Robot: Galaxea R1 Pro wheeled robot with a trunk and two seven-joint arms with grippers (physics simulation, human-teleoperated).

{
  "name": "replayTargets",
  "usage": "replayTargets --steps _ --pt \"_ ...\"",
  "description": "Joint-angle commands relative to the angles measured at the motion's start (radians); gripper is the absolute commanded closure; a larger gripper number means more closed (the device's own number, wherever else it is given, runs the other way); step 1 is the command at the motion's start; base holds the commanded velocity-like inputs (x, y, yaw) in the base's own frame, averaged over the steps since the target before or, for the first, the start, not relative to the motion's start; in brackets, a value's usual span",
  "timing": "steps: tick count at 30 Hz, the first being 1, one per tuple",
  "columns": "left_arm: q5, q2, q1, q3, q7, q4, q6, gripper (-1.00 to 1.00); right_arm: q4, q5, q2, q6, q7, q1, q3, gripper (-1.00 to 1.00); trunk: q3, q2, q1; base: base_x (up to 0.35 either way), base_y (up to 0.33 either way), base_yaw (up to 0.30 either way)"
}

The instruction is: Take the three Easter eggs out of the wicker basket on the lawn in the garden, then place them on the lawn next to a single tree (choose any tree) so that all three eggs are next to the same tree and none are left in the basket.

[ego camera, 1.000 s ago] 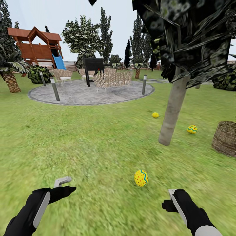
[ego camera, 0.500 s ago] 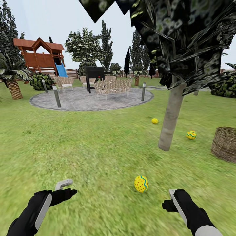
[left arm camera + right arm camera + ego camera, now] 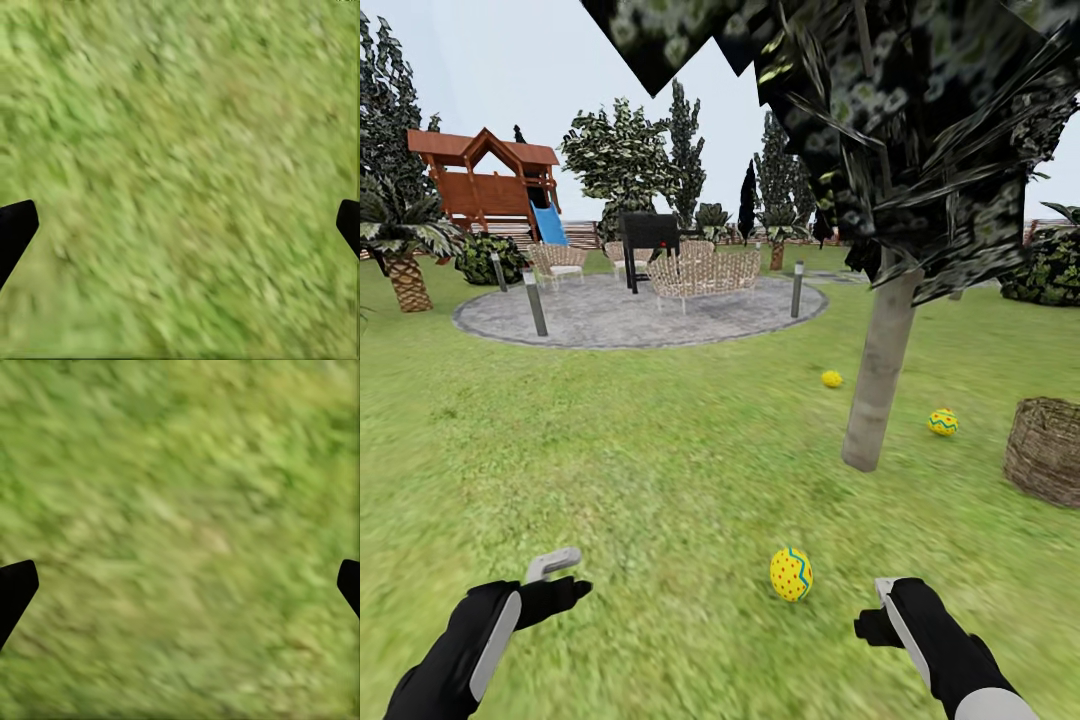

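The nearest egg [image 3: 791, 573] on the lawn [image 3: 660, 450] looks light, hard, smooth and prone to rolling, best pinched across its middle; both the left hand [image 3: 555, 575] and the right hand [image 3: 880, 608] are spread apart and empty

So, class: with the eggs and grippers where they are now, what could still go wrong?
The nearest egg lies well short of the tree, so it may not count as next to it. The far egg also sits apart. Both open grippers, left and right, hold nothing, so moving either egg needs a fresh grasp.
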Motion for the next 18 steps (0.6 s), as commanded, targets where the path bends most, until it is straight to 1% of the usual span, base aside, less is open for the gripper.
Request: replayTargets --steps 1,4,7,14,18 --pt "-0.002 -0.005 -0.001 0.002 -0.002 -0.001 0.005 -1.00 -0.001 0.001 0.000 0.004 -0.001 -0.001 -0.001 -1.00 0.002 0.007 -0.004 0.000 0.000 0.000" --pt "-0.004 -0.018 -0.001 -0.001 0.000 0.042 0.005 -1.00 -0.001 0.001 0.000 0.004 -0.001 0.000 -0.001 -1.00 0.012 0.028 -0.016 0.000 0.000 0.000" --pt "-0.005 -0.030 -0.001 -0.003 0.000 0.065 0.005 -1.00 0.000 0.002 0.000 0.004 -0.002 -0.001 -0.001 -1.00 0.021 0.049 -0.027 0.000 0.000 0.000" --pt "-0.006 -0.032 -0.001 -0.004 0.000 0.073 0.006 -1.00 0.000 0.001 0.001 0.004 -0.001 0.000 0.001 -1.00 0.043 0.098 -0.054 0.000 0.000 0.000" --pt "-0.006 -0.029 -0.001 -0.003 0.000 0.097 0.005 -1.00 -0.001 0.001 0.000 0.004 0.000 0.000 0.001 -1.00 0.055 0.126 -0.069 0.000 0.000 0.000"
